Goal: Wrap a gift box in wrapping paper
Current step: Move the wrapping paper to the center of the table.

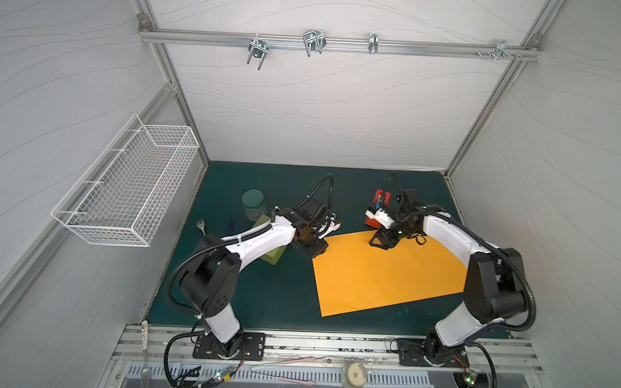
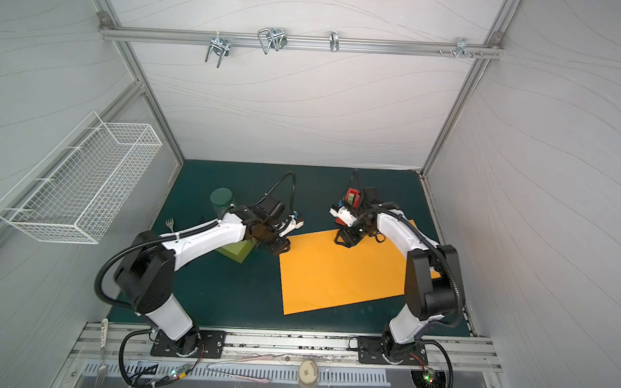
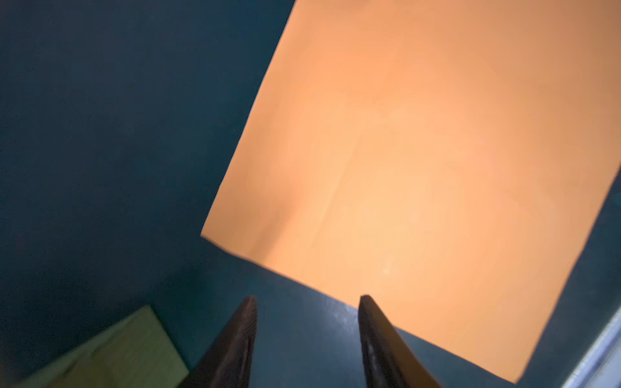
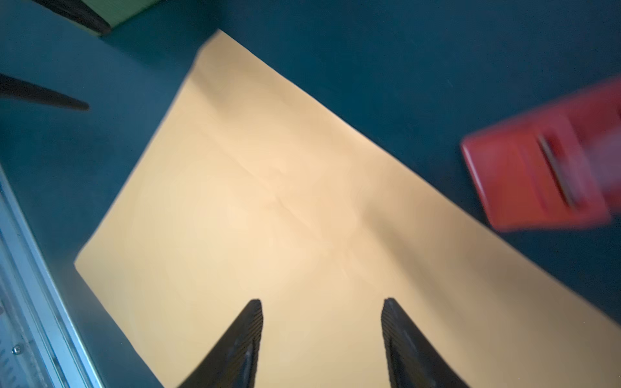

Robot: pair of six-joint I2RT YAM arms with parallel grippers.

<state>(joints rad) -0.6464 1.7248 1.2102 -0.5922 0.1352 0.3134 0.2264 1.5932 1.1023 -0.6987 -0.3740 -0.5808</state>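
Observation:
The orange wrapping paper (image 1: 388, 279) (image 2: 337, 276) lies flat on the dark green mat, right of centre. The yellow-green gift box (image 1: 274, 257) (image 2: 235, 252) sits on the mat to its left, apart from the sheet and mostly hidden under my left arm. My left gripper (image 1: 316, 251) (image 2: 280, 247) (image 3: 307, 299) hangs open over bare mat between the box (image 3: 117, 352) and the paper's (image 3: 420, 168) far left corner, holding nothing. My right gripper (image 1: 381, 242) (image 2: 345, 239) (image 4: 322, 300) stands open and empty just above the paper's (image 4: 268, 218) far edge.
A red tape dispenser (image 1: 381, 198) (image 2: 350, 197) (image 4: 537, 174) stands just beyond the paper's far edge, behind my right wrist. A green-lidded jar (image 1: 254, 203) (image 2: 223, 199) and a fork (image 1: 201, 225) lie at the far left. A wire basket (image 1: 127, 181) hangs on the left wall.

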